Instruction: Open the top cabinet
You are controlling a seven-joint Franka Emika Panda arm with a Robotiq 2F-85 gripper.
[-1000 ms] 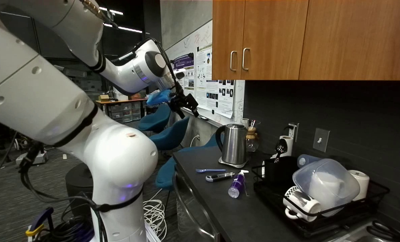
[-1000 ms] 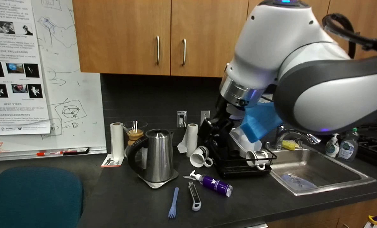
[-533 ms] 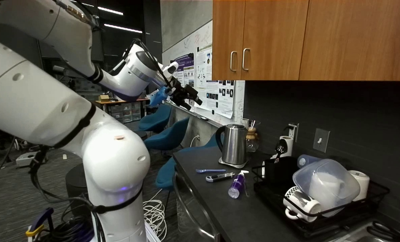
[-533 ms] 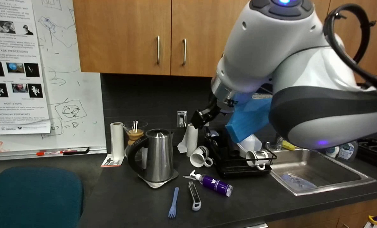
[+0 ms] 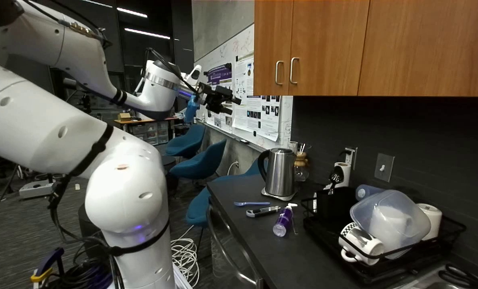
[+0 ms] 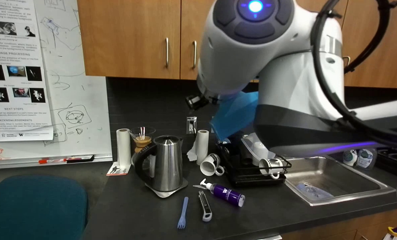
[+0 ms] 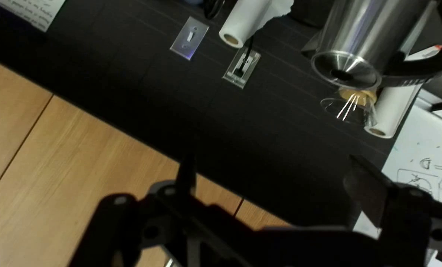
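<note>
The top cabinet is brown wood with flat doors, in both exterior views [image 5: 327, 44] [image 6: 128, 36]. Both doors look shut. Its two slim silver bar handles, the left one [image 6: 167, 52] and the right one [image 6: 194, 54], stand vertical on either side of the door seam. My gripper [image 5: 232, 106] is out in front of the cabinet, lower than the handles and apart from them. In the wrist view the gripper [image 7: 271, 165] is open with nothing between its fingers. There the cabinet's lower edge [image 7: 131, 148] runs slanting past the fingers. A bit of silver handle shows at the bottom edge.
A steel kettle [image 6: 168, 163], purple bottle [image 6: 226, 195], blue fork [image 6: 183, 213] and box cutter [image 6: 204, 206] are on the dark counter [image 6: 135, 216]. A dish rack [image 6: 255, 181] with mugs and a sink [image 6: 348, 196] are to the right. A whiteboard [image 6: 78, 100] is left of the cabinet.
The arm has pulled back from the counter, and the gripper has tilted up from pointing downward to nearly level. In an exterior view it has moved left and up. The cabinet doors have not moved.
</note>
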